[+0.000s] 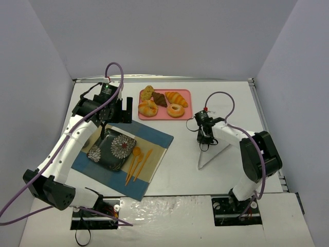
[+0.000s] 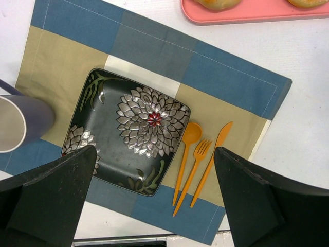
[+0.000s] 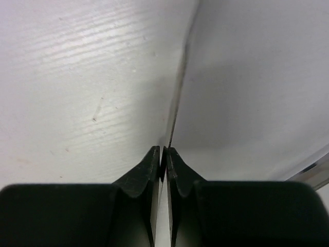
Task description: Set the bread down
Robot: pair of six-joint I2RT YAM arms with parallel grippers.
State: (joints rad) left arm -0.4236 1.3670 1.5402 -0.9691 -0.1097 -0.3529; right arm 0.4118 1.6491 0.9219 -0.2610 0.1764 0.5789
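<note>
The bread [image 1: 159,99], a dark chocolate-brown wedge, lies on the pink tray [image 1: 185,93] at the back, between a golden croissant [image 1: 177,97] and a seeded roll [image 1: 148,92]. My left gripper [image 1: 117,112] is open and empty. It hovers left of the tray, above the dark flowered plate [image 1: 104,154]. In the left wrist view the wide-apart fingers [image 2: 51,195] frame the plate [image 2: 103,128]; the bread is out of that view. My right gripper [image 1: 202,135] is closed on the edge of a thin white sheet, low over the table right of the tray, as the right wrist view [image 3: 163,154] shows.
A tan ring donut [image 1: 176,110] and a glazed roll [image 1: 148,108] also lie on the tray. The plate sits on a blue and tan placemat [image 1: 151,138] with an orange spoon, fork and knife [image 2: 200,159] beside it. A grey cup [image 2: 20,123] stands left of the plate.
</note>
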